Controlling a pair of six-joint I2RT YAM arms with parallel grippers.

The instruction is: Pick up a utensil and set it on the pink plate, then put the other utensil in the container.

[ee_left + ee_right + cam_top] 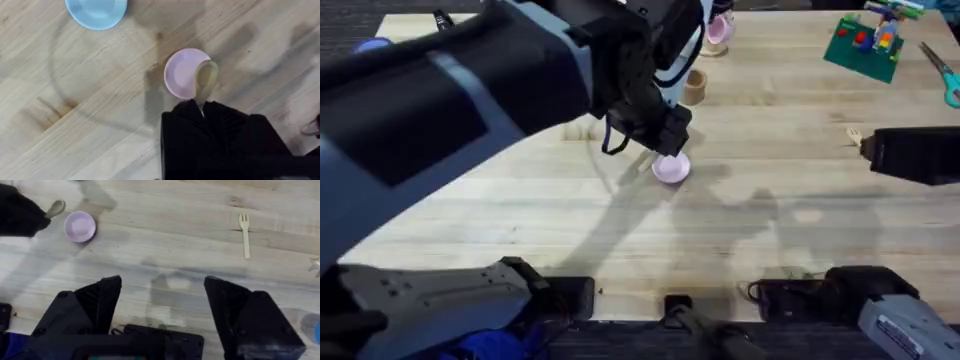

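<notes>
My left gripper [202,106] is shut on the handle of the utensil [206,77], a pale wooden spoon. Its broad bowl hangs over the edge of the pink plate [184,72]. From overhead, the left gripper [668,135] sits just behind the pink plate [670,168] at mid-table. The other utensil [244,232], a slim wooden fork, lies flat on the wood ahead of my right gripper [162,302], which is open and holds nothing. The tan container [695,86] stands upright behind the left gripper.
A light-blue plate [96,11] lies near the pink one. A pink mug [718,30] stands at the back. A green brick model [865,42] and scissors [945,72] sit at the back right. The left arm spans the table's left half.
</notes>
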